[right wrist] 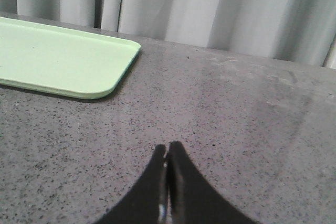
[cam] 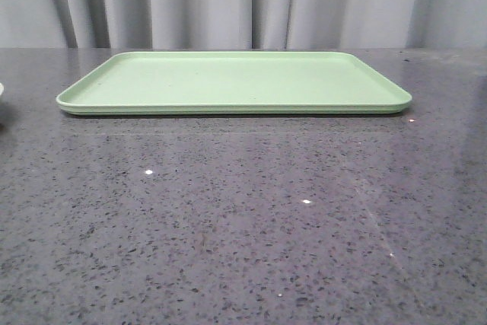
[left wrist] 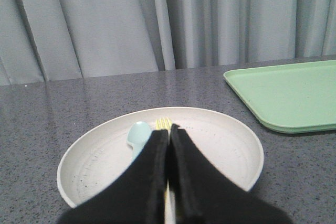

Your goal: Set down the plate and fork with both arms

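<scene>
Plate [left wrist: 220,145], low in the left wrist view with the fork [left wrist: 164,124] and a spoon [left wrist: 137,135] on it, waits beside the tray [cam: 228,81], while both the left gripper [left wrist: 169,129] and right gripper [right wrist: 167,150] are pinched together on nothing, so picking up seems next and needs them spread first.

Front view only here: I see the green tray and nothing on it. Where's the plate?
Observer: The left wrist view shows the plate on the table beside the tray, not on it.
Operator: Fork?
Observer: The fork lies in the plate, next to a pale blue spoon.
Operator: Right pincer?
Observer: The right pincer is shut, over bare table near the tray's corner.
</scene>
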You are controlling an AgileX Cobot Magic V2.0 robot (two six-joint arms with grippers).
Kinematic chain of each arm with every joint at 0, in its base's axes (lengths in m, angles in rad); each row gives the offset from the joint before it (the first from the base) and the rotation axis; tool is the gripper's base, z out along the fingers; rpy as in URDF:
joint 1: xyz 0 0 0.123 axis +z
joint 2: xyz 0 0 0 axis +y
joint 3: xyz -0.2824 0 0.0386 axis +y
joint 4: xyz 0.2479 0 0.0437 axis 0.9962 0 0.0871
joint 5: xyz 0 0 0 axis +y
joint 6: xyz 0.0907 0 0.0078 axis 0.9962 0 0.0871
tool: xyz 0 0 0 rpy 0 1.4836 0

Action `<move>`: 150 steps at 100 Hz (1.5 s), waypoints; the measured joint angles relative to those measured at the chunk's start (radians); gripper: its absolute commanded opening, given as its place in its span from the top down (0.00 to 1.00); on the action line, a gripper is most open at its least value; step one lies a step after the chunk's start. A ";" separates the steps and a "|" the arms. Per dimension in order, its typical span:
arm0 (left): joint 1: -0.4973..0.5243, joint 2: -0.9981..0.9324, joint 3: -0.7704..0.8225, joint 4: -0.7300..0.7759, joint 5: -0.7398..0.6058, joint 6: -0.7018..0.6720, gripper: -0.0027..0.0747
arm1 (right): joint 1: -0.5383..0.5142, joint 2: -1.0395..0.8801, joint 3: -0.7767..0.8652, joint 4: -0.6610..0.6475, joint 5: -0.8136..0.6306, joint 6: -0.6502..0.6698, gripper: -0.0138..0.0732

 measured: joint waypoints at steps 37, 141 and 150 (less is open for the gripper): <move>0.000 0.000 0.000 0.000 0.000 0.000 0.99 | 0.000 0.000 0.000 0.000 0.000 0.000 0.92; 0.000 0.232 -0.390 -0.199 0.363 0.000 0.99 | -0.002 0.238 -0.478 0.100 0.318 0.000 0.92; 0.000 0.338 -0.520 -0.203 0.514 0.000 0.99 | -0.002 0.322 -0.595 0.106 0.425 0.000 0.92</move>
